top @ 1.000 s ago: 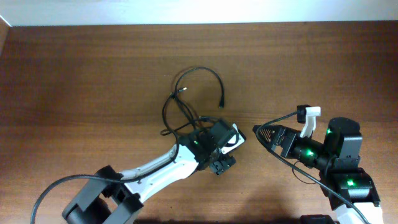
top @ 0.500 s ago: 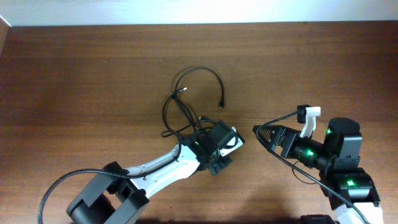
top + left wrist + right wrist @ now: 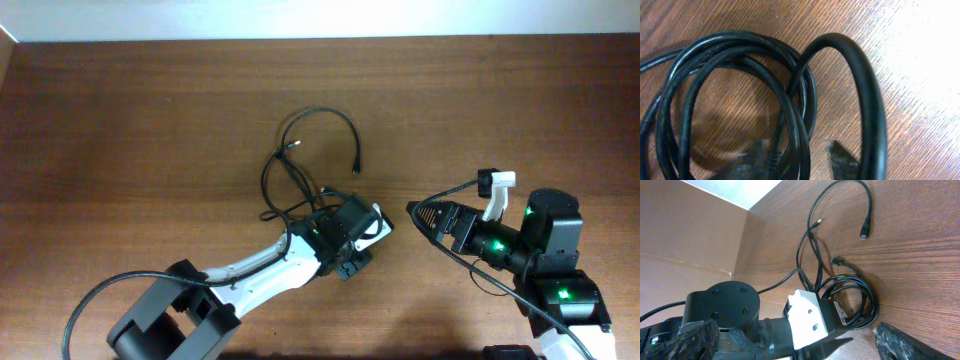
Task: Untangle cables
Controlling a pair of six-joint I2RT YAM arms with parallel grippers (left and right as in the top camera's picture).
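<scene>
Cables (image 3: 867, 97) lie directly under the left gripper (image 3: 799, 159) as a coil of black strands on the table (image 3: 150, 120). The left jaws stand apart. Several strands of the coil run between the two dark fingertips (image 3: 842, 156), which are down at table level. No strand is pinched, as far as the blurred tips allow a reading. One thicker loop arches just outside the jaws on one side. The rest of the coil spreads ahead of them.

Beyond the coil, loose lengths fan out away from the jaws. One ends in a black plug (image 3: 863, 234) and another in a gold tip (image 3: 816, 225). Both ends lie free of the knot.

The right gripper (image 3: 415, 212) hovers well apart from the coil. Its fingers (image 3: 900, 340) are wide open and hold nothing.

Step in hand, as judged: taking a first grip on the coil. The next move calls for closing the left jaws on several strands at once. Then lift the coil and bring it to the right jaws. Pinching several strands together lets the coil be lifted as one bundle.
</scene>
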